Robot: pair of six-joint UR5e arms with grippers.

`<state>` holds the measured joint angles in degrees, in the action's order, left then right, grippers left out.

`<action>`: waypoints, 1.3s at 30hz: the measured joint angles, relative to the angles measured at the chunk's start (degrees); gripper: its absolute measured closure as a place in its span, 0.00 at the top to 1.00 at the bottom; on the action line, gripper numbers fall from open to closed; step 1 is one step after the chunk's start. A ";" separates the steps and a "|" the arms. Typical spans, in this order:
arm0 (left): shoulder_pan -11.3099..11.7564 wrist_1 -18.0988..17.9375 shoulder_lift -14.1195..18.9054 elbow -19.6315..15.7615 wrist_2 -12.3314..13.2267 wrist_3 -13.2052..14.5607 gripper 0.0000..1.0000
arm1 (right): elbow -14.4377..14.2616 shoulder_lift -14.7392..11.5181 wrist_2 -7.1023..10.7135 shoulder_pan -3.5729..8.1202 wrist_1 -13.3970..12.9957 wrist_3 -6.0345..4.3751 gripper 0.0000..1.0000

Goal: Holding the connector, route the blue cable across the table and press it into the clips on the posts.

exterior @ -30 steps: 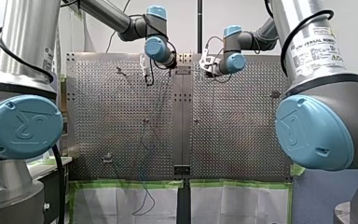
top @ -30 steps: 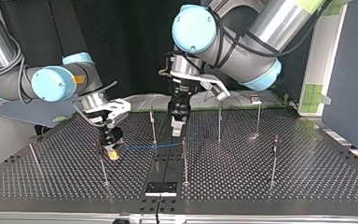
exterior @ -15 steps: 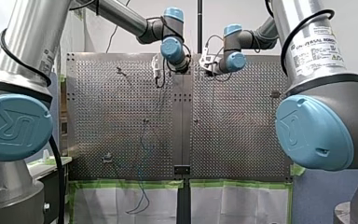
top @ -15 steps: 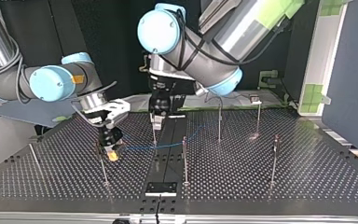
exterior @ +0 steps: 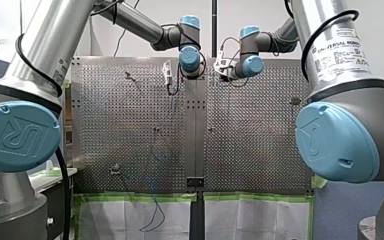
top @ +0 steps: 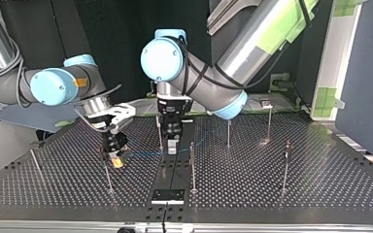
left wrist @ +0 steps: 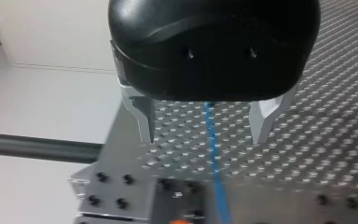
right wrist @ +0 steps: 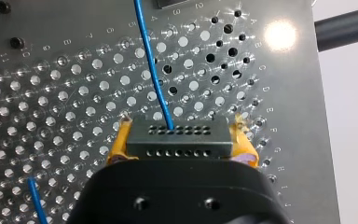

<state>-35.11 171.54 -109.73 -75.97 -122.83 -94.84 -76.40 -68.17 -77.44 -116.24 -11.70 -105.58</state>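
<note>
My right gripper, left of centre in the top view, clamps the connector between yellow pads. Blue cable leaves it, crosses the table toward mid-frame, and passes between the spread metal fingers of my left gripper, touching neither.

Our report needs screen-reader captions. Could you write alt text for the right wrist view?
My right gripper clamps a dark connector with two rows of small holes between its yellow pads. The blue cable leaves the connector's face and runs ahead over the perforated table.
</note>
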 joint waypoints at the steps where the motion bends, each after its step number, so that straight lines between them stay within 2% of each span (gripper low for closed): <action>1: 0.08 -0.13 -0.08 0.42 0.03 0.00 1.00 | 0.01 -0.01 0.00 0.00 0.01 0.00 0.00; 18: 1.93 2.29 -7.41 8.60 0.86 -0.43 1.00 | 0.03 -0.08 0.00 0.00 0.09 -0.25 0.00; 25: 1.94 3.39 -9.33 9.67 0.35 -0.41 1.00 | 0.02 -0.16 0.00 0.00 0.09 -0.31 0.00; 26: 1.89 3.64 -9.38 9.69 0.11 -0.34 0.94 | 0.03 -0.17 0.00 0.00 0.10 -0.32 0.00; 27: 1.81 3.96 -9.42 9.70 -0.28 -0.22 0.73 | 0.05 -0.18 0.01 0.00 0.11 -0.33 0.00; 28: 1.73 4.17 -9.44 9.70 -0.53 -0.11 0.73 | 0.09 -0.20 0.00 0.00 0.13 -0.34 0.00; 29: 1.65 4.36 -9.45 9.70 -0.73 -0.03 0.65 | 0.17 -0.22 0.00 0.00 0.14 -0.34 0.00; 30: 1.55 4.56 -9.45 9.71 -0.92 0.05 0.37 | 0.23 -0.23 0.00 0.00 0.17 -0.34 0.00; 31: 1.49 4.66 -9.45 9.71 -1.02 0.09 0.37 | 0.28 -0.24 0.00 0.00 0.19 -0.35 0.00; 32: 1.44 4.72 -9.46 9.71 -1.09 0.12 0.19 | 0.33 -0.26 0.00 0.00 0.21 -0.34 0.00; 33: 1.41 4.78 -9.46 9.72 -1.14 0.14 0.08 | 0.36 -0.28 0.00 0.00 0.23 -0.34 0.00; 34: 1.39 4.81 -9.46 9.72 -1.17 0.15 0.08 | 0.37 -0.30 0.00 0.00 0.24 -0.35 0.00; 35: 1.38 4.83 -9.46 9.72 -1.19 0.16 0.00 | 0.38 -0.32 0.00 0.00 0.27 -0.35 0.00; 39: 1.36 4.86 -9.48 9.72 -1.22 0.04 0.00 | 0.41 -0.40 0.00 0.00 0.39 -0.37 0.00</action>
<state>-33.75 176.40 -119.21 -66.25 -124.04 -94.80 -75.99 -68.57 -77.44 -116.24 -11.30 -105.95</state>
